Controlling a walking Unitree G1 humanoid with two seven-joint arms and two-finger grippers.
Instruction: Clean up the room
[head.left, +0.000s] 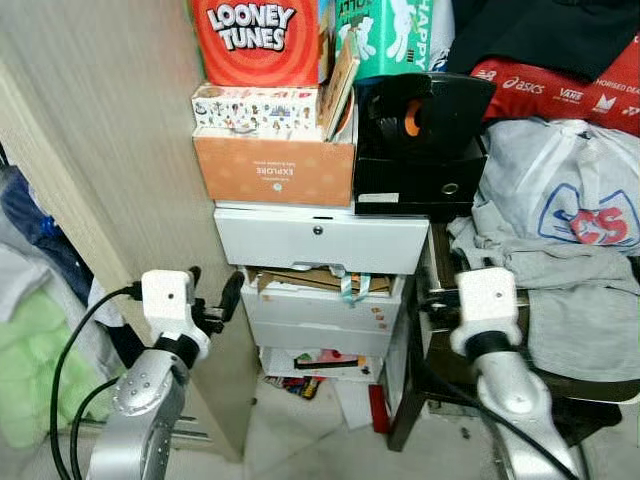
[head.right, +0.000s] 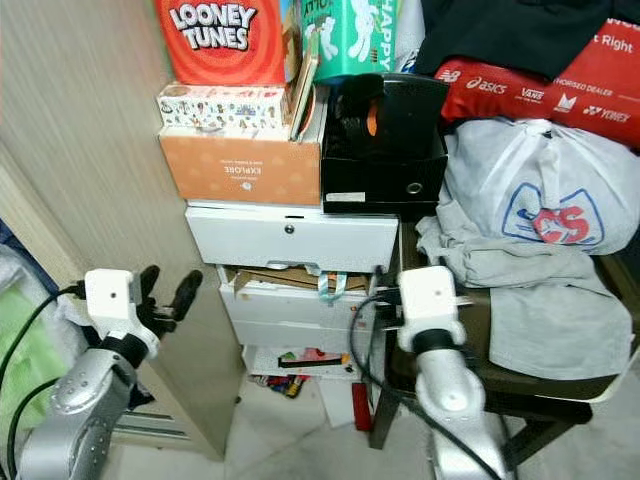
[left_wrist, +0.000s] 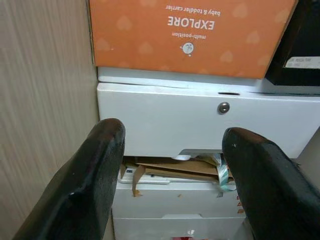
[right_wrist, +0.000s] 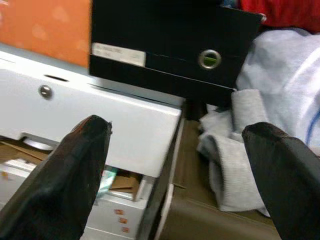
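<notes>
A white drawer unit (head.left: 320, 240) stands against a wood-grain panel (head.left: 110, 150), its second drawer (head.left: 320, 285) ajar and overstuffed with cardboard and ribbon. An orange box (head.left: 272, 168) and a black box (head.left: 418, 135) are stacked on its top. The left gripper (head.left: 212, 305) hovers near the ajar drawer's left corner, jaws wide apart, holding nothing. The right gripper (right_wrist: 175, 165) faces the unit's right edge beside grey clothes (head.left: 560, 290) on a dark chair (head.left: 425, 360), jaws spread and empty. Risk: pushing the drawer could crumple the protruding cardboard or jam it.
</notes>
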